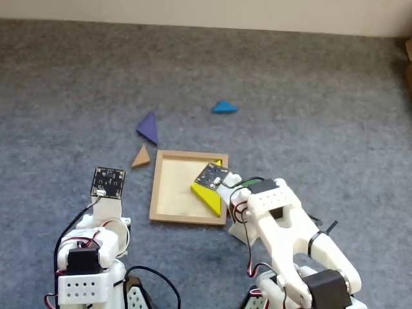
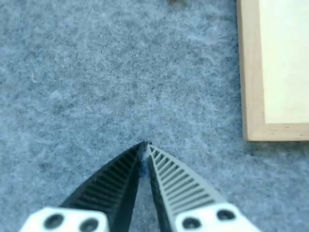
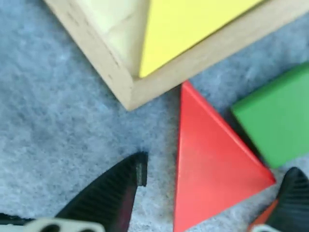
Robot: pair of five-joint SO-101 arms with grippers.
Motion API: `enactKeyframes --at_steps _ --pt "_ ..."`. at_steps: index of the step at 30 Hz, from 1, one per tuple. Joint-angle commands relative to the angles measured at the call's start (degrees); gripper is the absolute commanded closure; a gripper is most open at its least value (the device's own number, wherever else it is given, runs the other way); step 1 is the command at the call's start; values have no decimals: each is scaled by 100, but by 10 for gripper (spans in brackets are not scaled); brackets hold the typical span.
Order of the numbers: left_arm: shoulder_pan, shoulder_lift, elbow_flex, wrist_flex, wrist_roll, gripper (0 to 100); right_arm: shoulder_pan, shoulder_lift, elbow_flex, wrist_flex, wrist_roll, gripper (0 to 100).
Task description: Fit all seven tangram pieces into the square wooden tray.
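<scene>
On the grey felt bench (image 1: 290, 77) the tray (image 1: 155, 187) already holds a yellow triangle (image 1: 209, 196). The right gripper (image 3: 217, 174) stands wide astride the red triangle (image 3: 207, 164), just outside the tray corner. I judge it must next close and lift. The left gripper (image 2: 146, 146) is pressed together, empty.

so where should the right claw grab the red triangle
Probably from straight above, across the wide end of the red triangle, away from the tray: it lies flat, the green piece crowds its narrower part, and the open right claw straddles it.
</scene>
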Motion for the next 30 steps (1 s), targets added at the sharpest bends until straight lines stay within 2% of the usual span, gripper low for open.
enactKeyframes --at_steps 1,4,11,21,28,30 --pt "-48 -215 119 44 44 994 -48 48 57 -145 -88 595" --pt "-48 -215 119 44 44 994 -48 48 92 -154 -88 598" --pt "-48 -215 119 44 44 994 -48 48 92 -154 -70 721" --pt "-48 -215 119 44 44 994 -48 -13 101 -101 -88 724" --pt "-48 -215 119 44 44 994 -48 4 48 330 -114 723" --pt "-48 -215 119 44 44 994 -48 40 40 330 -299 721"
